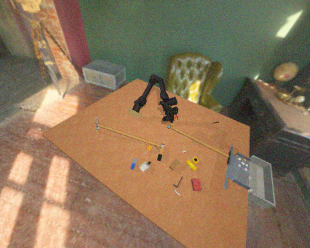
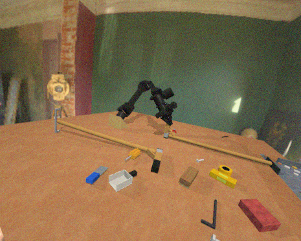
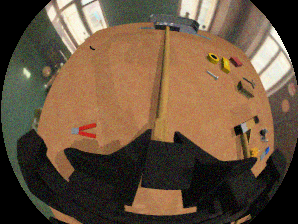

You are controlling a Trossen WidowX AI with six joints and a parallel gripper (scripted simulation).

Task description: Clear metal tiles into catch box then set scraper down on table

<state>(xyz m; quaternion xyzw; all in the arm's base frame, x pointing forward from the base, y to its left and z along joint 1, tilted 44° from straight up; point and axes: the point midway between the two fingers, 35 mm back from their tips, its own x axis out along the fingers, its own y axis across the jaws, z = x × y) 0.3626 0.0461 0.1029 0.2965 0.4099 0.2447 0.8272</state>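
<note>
My gripper (image 1: 169, 123) (image 2: 167, 129) (image 3: 163, 133) is shut on the handle end of the long scraper (image 1: 199, 141) (image 2: 216, 149) (image 3: 164, 76), low over the table near the arm's base. The wooden shaft runs away from me to its dark blade (image 1: 229, 155) (image 2: 274, 166), which rests at the near edge of the steel bench plate (image 1: 234, 174) (image 2: 297, 182). Several small metal tiles (image 1: 243, 163) (image 2: 295, 167) lie on the plate. The grey catch box (image 1: 264, 187) stands against the plate's far end, past the table edge.
A second long pole tool (image 1: 129, 136) (image 2: 103, 136) lies to the left. A red brick (image 1: 196, 184) (image 2: 259, 214), yellow tape measure (image 1: 193, 161) (image 2: 224, 173), Allen key (image 1: 178, 182), wooden block (image 2: 188, 176), white box (image 2: 120, 180) and blue block (image 2: 93, 177) lie beside the shaft. Red pliers (image 3: 85, 127) lie near the gripper.
</note>
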